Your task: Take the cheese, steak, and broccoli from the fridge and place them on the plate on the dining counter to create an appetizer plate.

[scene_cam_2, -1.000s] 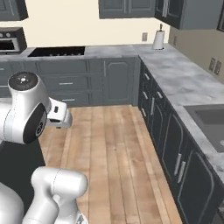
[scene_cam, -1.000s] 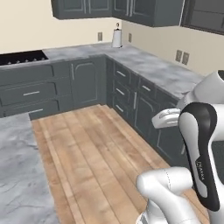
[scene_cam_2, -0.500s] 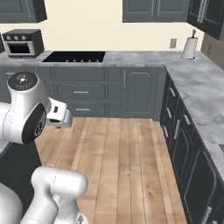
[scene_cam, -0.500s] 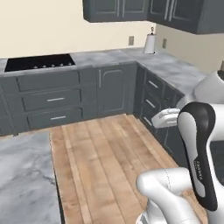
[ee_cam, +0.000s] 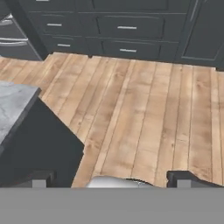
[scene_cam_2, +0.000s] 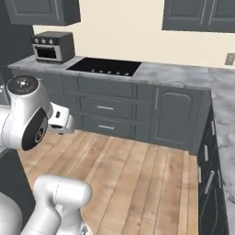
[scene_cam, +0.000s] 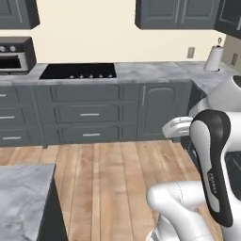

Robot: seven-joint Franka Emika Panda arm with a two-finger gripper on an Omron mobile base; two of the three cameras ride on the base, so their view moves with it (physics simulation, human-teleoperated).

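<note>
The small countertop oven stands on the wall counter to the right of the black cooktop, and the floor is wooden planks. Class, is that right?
Not quite. The small countertop oven stands on the wall counter to the left of the black cooktop, not the right; the right base view shows it, and the left base view agrees. The floor is indeed wooden planks.

The cabinets (scene_cam: 89,113) along the wall are dark grey with pale silver handles, and the worktop (scene_cam: 155,70) above them is grey veined marble set with a black cooktop (scene_cam: 79,70). The floor (scene_cam: 122,174) is light brown wood in long planks with darker grain, the wall (scene_cam: 94,33) behind is plain cream, and the small oven (scene_cam_2: 53,46) is dark grey with a silver front. The island worktop (scene_cam: 21,197) shows grey veined marble over a dark grey base, and the paper towel roll (scene_cam: 214,57) is white.
</note>
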